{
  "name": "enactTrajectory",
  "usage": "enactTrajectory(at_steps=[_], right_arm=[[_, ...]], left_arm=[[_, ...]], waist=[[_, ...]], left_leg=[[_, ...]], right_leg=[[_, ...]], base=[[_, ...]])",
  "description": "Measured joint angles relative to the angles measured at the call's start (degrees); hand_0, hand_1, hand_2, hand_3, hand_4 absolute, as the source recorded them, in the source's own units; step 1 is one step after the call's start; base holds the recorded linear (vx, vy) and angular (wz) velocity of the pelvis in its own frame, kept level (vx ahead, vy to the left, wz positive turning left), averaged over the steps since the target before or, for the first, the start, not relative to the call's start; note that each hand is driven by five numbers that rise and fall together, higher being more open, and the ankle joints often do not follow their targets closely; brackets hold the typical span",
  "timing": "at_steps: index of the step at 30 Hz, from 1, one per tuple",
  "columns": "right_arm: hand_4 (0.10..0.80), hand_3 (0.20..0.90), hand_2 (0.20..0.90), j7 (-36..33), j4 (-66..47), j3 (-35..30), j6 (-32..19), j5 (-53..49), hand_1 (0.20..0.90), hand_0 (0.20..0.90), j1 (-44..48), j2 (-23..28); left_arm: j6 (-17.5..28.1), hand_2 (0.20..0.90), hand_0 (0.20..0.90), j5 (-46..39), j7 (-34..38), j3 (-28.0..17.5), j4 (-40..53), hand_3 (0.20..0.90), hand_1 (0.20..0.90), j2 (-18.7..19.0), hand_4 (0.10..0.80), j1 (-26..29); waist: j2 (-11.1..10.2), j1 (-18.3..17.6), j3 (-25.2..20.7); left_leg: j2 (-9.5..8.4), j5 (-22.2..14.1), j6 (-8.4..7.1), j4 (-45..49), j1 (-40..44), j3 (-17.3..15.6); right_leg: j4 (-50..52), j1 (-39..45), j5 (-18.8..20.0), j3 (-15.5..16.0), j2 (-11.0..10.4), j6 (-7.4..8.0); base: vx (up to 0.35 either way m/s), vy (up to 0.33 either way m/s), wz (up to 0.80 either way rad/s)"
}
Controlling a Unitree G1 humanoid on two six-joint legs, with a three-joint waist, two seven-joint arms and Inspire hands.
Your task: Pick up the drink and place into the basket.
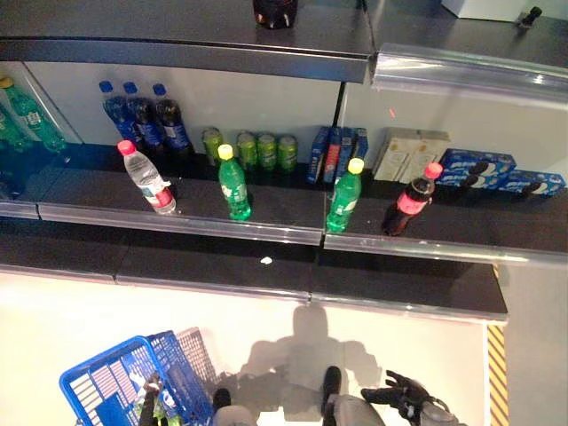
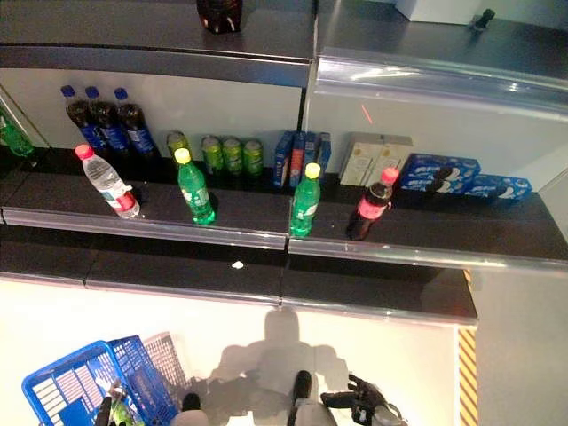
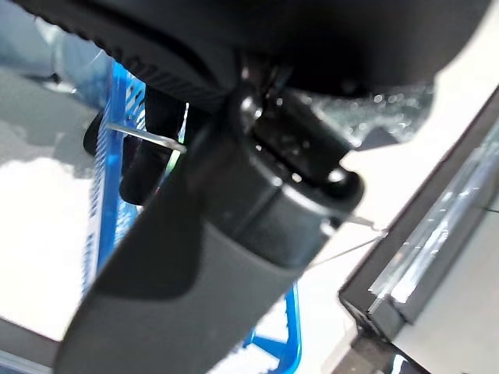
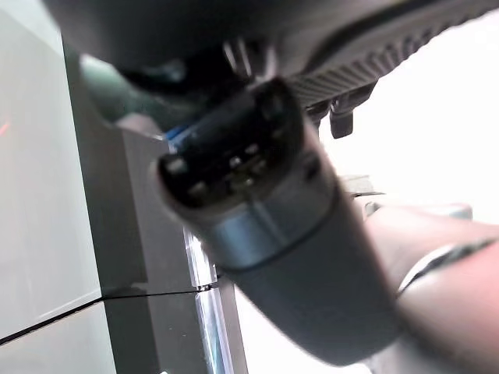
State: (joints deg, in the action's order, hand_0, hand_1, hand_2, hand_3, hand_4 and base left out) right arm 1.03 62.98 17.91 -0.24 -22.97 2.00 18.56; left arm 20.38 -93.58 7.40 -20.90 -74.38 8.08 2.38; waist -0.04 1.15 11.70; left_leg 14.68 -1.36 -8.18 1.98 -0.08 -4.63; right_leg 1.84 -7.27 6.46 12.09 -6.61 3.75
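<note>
Along the front of the middle shelf [image 1: 266, 232] stand a clear water bottle with a pink cap [image 1: 147, 178], two green bottles with yellow caps [image 1: 233, 185] [image 1: 344, 197] and a dark cola bottle with a red cap [image 1: 409, 201]. The blue wire basket [image 1: 106, 383] hangs at the lower left, with my left hand [image 1: 153, 397] curled round its handle; the left wrist view shows the fingers [image 3: 144, 160] round the thin handle. Something green lies in the basket beside that hand. My right hand [image 1: 401, 394] hangs low at the lower right, far below the shelf, fingers relaxed and holding nothing.
At the back of the shelf stand dark bottles with blue labels [image 1: 142, 120], green cans [image 1: 264, 152], upright blue boxes [image 1: 335, 154], pale cartons [image 1: 410, 155] and blue biscuit boxes [image 1: 497, 170]. A lower ledge [image 1: 311, 288] juts out beneath. Yellow-black striped tape [image 1: 497, 373] marks the floor at the right.
</note>
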Motion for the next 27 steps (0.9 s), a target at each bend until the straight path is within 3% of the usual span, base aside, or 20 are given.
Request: enactTrajectory(at_steps=[4,9,13,19,27], right_arm=[[0.800,0.900,0.900,0.64,-8.29,1.39,0.11,1.30,0.900,0.900,-3.46,-0.31],[0.800,0.900,0.900,0.71,-21.65,3.30,1.71,4.52,0.900,0.900,-5.40,-0.33],[0.800,0.900,0.900,0.48,-30.63,3.97,2.46,6.81,0.900,0.900,-6.48,0.30],[0.800,0.900,0.900,-2.46,-43.58,3.39,2.71,7.78,0.900,0.900,-9.86,4.73],[0.800,0.900,0.900,-5.78,-59.08,-3.38,0.42,9.15,0.900,0.900,-13.93,10.75]], left_arm=[[-0.16,0.300,0.300,-0.37,0.33,-0.22,0.05,0.200,0.300,0.71,0.100,-2.05],[-0.15,0.300,0.300,-0.68,2.63,-0.49,1.20,0.200,0.300,0.15,0.100,-4.29],[-0.12,0.300,0.300,-1.27,4.70,-0.52,2.72,0.200,0.300,0.28,0.100,-6.37],[-0.08,0.300,0.300,-1.27,5.92,-0.59,3.43,0.200,0.300,1.23,0.100,-8.62],[-0.41,0.300,0.300,-1.06,5.55,-2.54,3.45,0.200,0.300,0.79,0.100,-9.03]], waist=[[-0.43,-0.46,-0.62],[-0.29,-1.36,-1.71],[-1.34,-1.63,-2.88],[-3.03,-3.68,-3.81],[-3.13,-7.06,-3.64]], left_leg=[[-1.21,0.78,0.52,-2.47,3.30,-1.12],[-2.15,1.49,0.06,-3.59,5.19,-1.25],[-2.89,1.92,-0.69,-5.40,7.19,-2.54],[-3.32,1.93,-0.74,-6.91,9.07,-5.17],[-2.99,1.55,-1.02,-6.89,10.37,-7.60]], right_leg=[[1.69,2.61,-1.81,0.14,-0.93,0.52],[-1.03,4.84,-0.76,0.35,-1.52,1.75],[-3.82,6.75,0.61,-0.04,-1.74,2.44],[-6.05,8.05,1.38,-1.48,-2.12,2.90],[-7.01,7.87,2.16,-3.32,-1.30,2.96]], base=[[0.036,0.110,-0.06],[0.044,0.069,0.04],[0.013,0.035,-0.08],[-0.014,0.009,-0.13],[-0.016,-0.005,-0.16]])
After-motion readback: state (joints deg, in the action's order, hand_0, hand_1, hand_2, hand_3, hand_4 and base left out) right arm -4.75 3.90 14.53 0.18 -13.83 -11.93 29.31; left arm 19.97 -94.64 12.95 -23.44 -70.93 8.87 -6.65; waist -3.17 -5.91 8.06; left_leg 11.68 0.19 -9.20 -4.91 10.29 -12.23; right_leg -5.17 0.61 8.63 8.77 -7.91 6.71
